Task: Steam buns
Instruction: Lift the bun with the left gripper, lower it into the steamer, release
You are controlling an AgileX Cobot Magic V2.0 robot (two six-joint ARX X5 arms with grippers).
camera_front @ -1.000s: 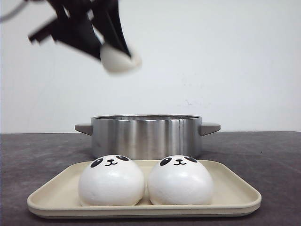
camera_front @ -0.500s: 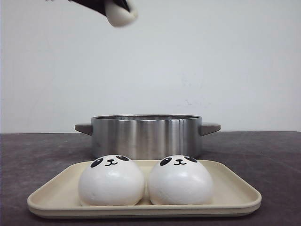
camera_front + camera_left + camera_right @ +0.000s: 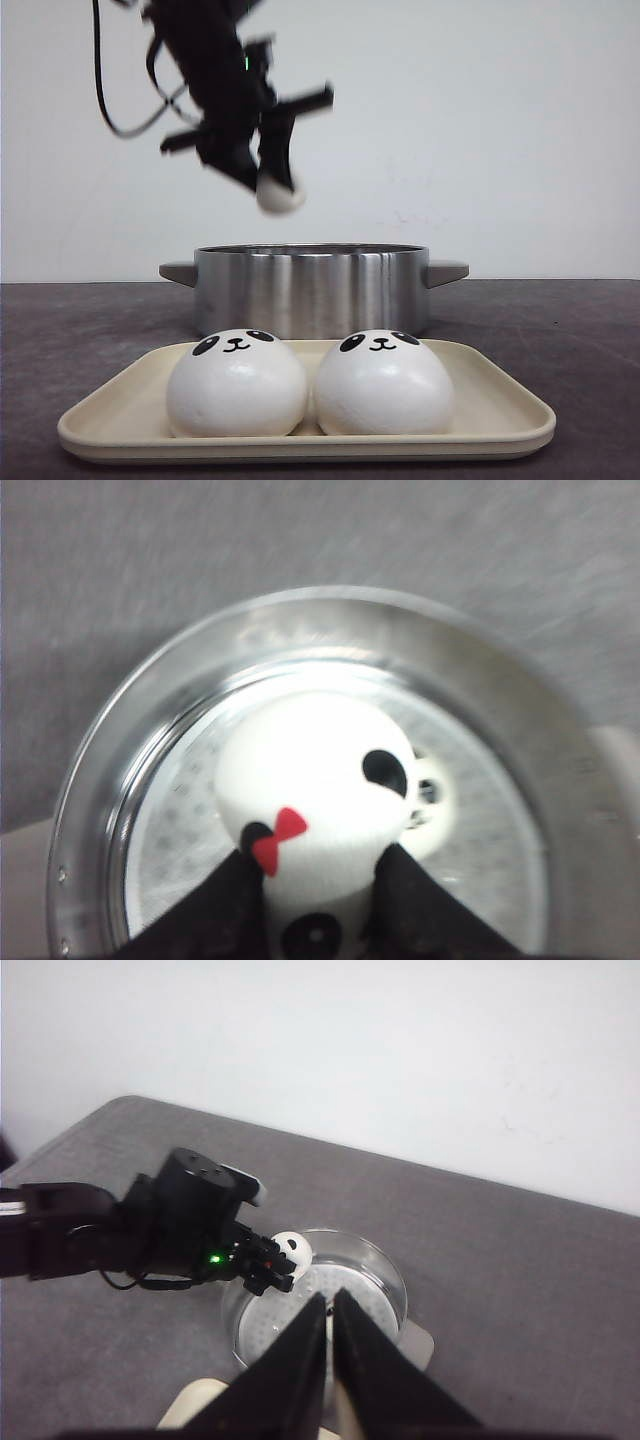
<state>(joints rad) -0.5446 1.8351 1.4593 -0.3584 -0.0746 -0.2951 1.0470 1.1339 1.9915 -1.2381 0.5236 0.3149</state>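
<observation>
Having dropped from the top of the frame, the left fingers (image 3: 268, 185) now pinch a bun (image 3: 279, 197) just above the pot (image 3: 312, 288), while the right fingers (image 3: 330, 1332) sit nearly closed, empty.

We see left gripper (image 3: 272, 1266) clamping a bun (image 3: 291, 1248) over the pot (image 3: 385, 1282); right gripper (image 3: 330, 1312) nearly closed, empty.

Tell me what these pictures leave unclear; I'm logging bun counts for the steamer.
- Pot interior: front view, hidden by its wall.
- A second bun in the pot: left wrist view, mostly behind the held bun.
- Right claw: right wrist view, hides the tray.
</observation>
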